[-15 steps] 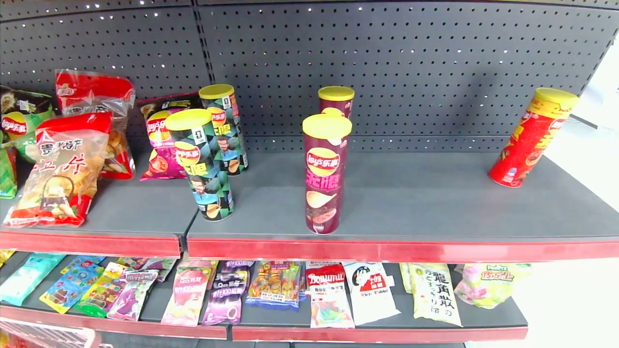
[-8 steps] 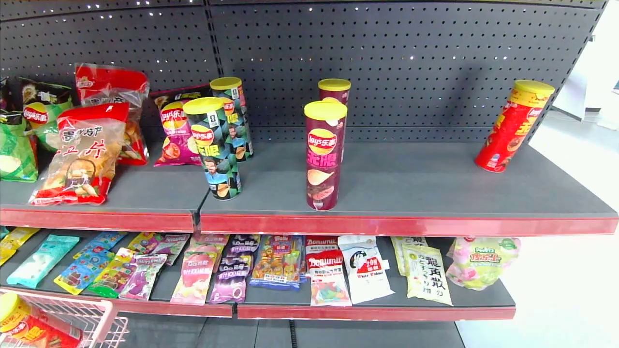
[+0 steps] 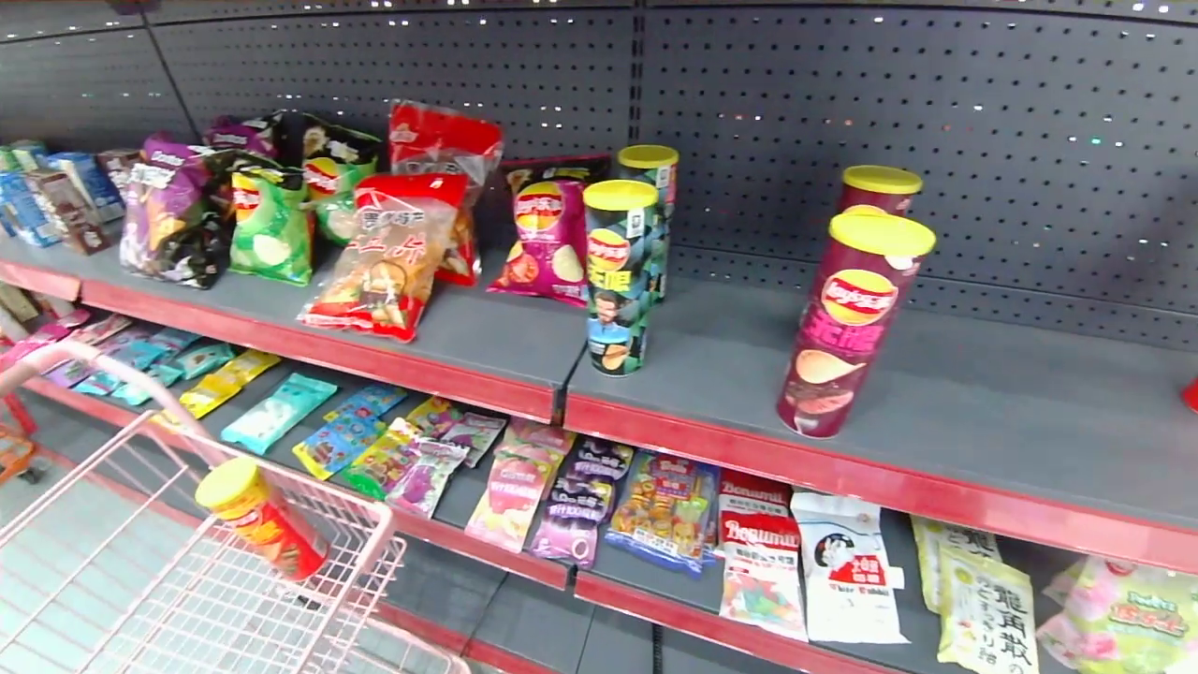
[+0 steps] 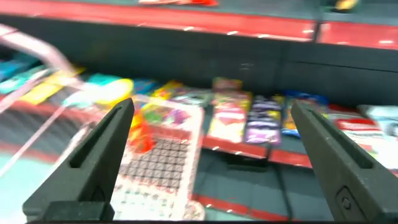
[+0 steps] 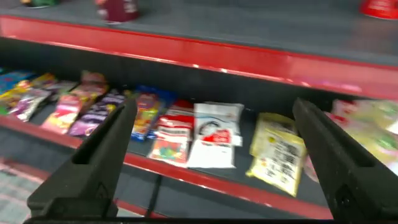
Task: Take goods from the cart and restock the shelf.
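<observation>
- Down in the cart, a red can is lying tilted against the wire, waiting to be picked
- Up on the shelf, maroon cans are standing upright, labels facing out, and bare room is showing beside them, likely for this stock
- Left hand and right hand are hanging with fingers apart, holding nothing
- Logos are showing on the labels, and are being left unread

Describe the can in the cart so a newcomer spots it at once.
Find the pink wire cart at lower left. A tube-shaped can lies tilted inside, by its far rim. It is red and yellow with a yellow lid, unlike the green tube and maroon tube standing on the shelf.
</observation>
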